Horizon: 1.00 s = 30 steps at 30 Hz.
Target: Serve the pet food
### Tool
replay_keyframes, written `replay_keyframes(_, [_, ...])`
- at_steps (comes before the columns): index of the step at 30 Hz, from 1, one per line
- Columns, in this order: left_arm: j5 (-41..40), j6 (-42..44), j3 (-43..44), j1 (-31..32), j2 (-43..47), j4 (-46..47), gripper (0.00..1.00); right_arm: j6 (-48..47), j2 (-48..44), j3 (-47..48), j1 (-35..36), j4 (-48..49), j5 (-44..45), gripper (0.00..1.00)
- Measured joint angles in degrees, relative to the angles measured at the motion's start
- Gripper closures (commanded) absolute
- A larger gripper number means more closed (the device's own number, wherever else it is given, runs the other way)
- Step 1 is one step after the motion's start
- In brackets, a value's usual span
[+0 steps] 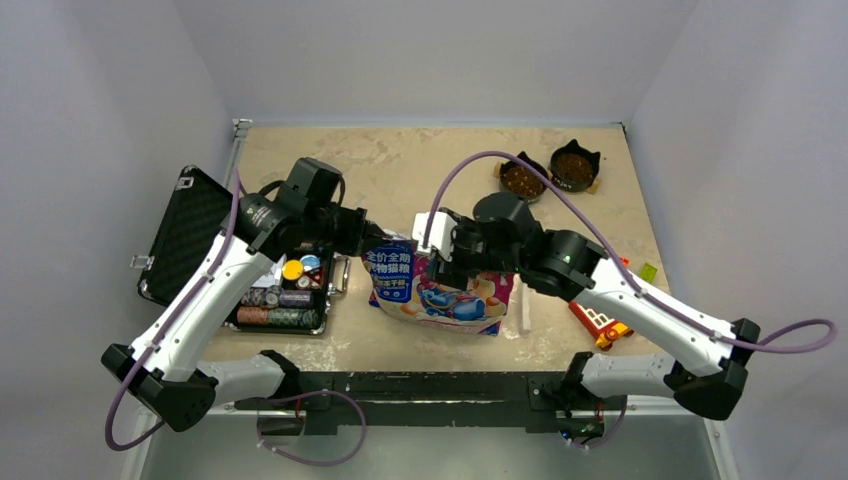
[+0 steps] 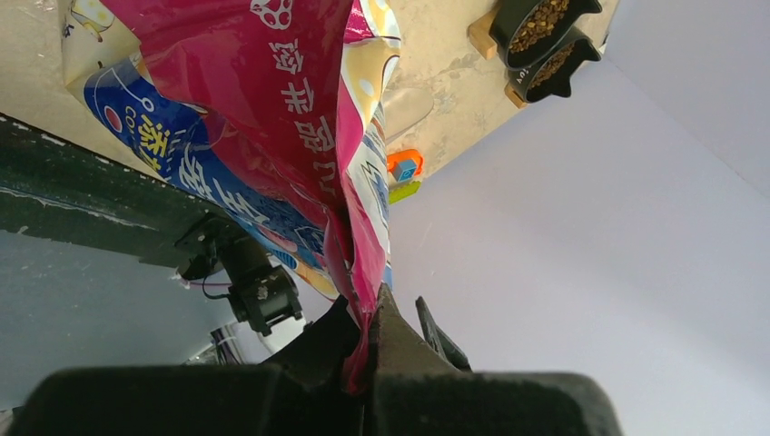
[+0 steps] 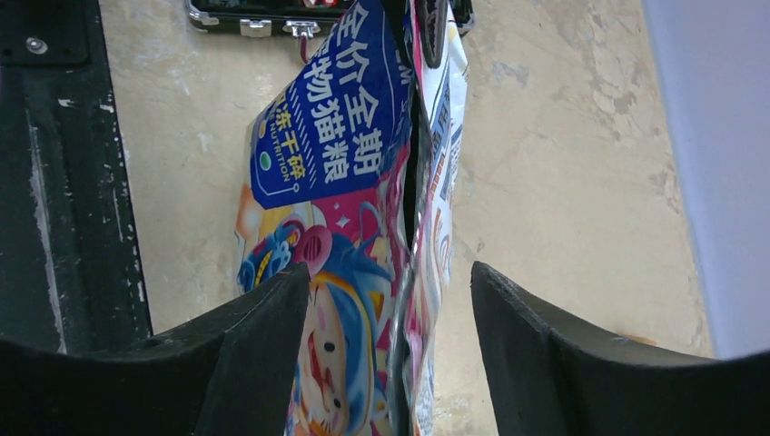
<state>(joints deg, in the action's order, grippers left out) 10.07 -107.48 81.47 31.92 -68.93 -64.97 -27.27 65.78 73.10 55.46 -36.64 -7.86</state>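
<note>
Two grippers meet your pet-food bag: the left gripper pinches its edge, the right gripper stands spread astride it.

Place: a robot test cell in a lab, not a home or a kitchen.
Enclosure: plain pale grey walls box in the worktop on its left, far and right sides; nothing hangs on them.
Rig: a white-and-black left arm and right arm stand on a black base rail along the near edge.
Cabling: purple cables loop loose from the arms.
Surface: a bare beige, stone-patterned slab, mottled and scuffed.
Props: an unrelated mix laid out together: a black case of poker chips, a printed foil bag, two cat-eared bowls of brown kibble, and a plastic toy.
</note>
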Motion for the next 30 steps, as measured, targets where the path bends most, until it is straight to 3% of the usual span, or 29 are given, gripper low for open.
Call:
replay_keyframes(6, [0.3, -1.0, -0.3, 0.0, 0.2, 0.2, 1.00, -1.2, 6.8, 3.1, 3.7, 3.0, 6.5, 0.34])
replay_keyframes(10, [0.3, -1.4, -0.4, 0.0, 0.2, 0.2, 1.00, -1.6, 10.3, 4.7, 6.8, 5.9, 14.5, 0.51])
replay_keyframes(11, [0.2, -1.5, -0.4, -0.1, 0.3, 0.1, 1.00, -1.9, 11.0, 5.2, 7.2, 5.9, 16.0, 0.58])
replay_keyframes(12, [0.2, -1.6, -0.6, -0.2, 0.4, 0.1, 1.00, -1.8, 11.8, 5.8, 7.5, 5.8, 17.7, 0.73])
replay_keyframes(13, [0.1, -1.8, -0.7, -0.3, 0.5, 0.1, 1.00, -1.8, 12.4, 6.2, 7.7, 5.8, 19.1, 0.98])
replay_keyframes(14, [-0.2, -2.1, -0.7, -0.4, 0.6, 0.2, 1.00, -1.5, 13.0, 6.7, 7.9, 5.4, 19.9, 1.00])
replay_keyframes(22, [-2.1, -2.9, -1.2, -0.7, 1.3, 1.2, 1.00, -1.2, 13.7, 6.1, 9.5, 6.0, 23.2, 0.99])
replay_keyframes(24, [-2.1, -2.9, -1.4, -0.7, 1.5, 1.3, 1.00, -0.9, 13.4, 6.0, 9.5, 6.0, 22.7, 0.86])
replay_keyframes(27, [-2.1, -2.9, -1.9, -0.7, 1.9, 1.5, 1.00, -0.1, 12.5, 5.7, 9.0, 5.8, 22.1, 0.74])
replay_keyframes(28, [-2.3, -2.9, -2.1, -0.7, 2.1, 1.7, 1.00, 0.1, 11.7, 5.2, 8.4, 5.9, 21.8, 0.75])
replay_keyframes(30, [-2.4, -3.0, -2.7, -0.7, 2.5, 2.2, 1.00, 0.6, 10.0, 4.3, 7.4, 5.8, 21.2, 1.00])
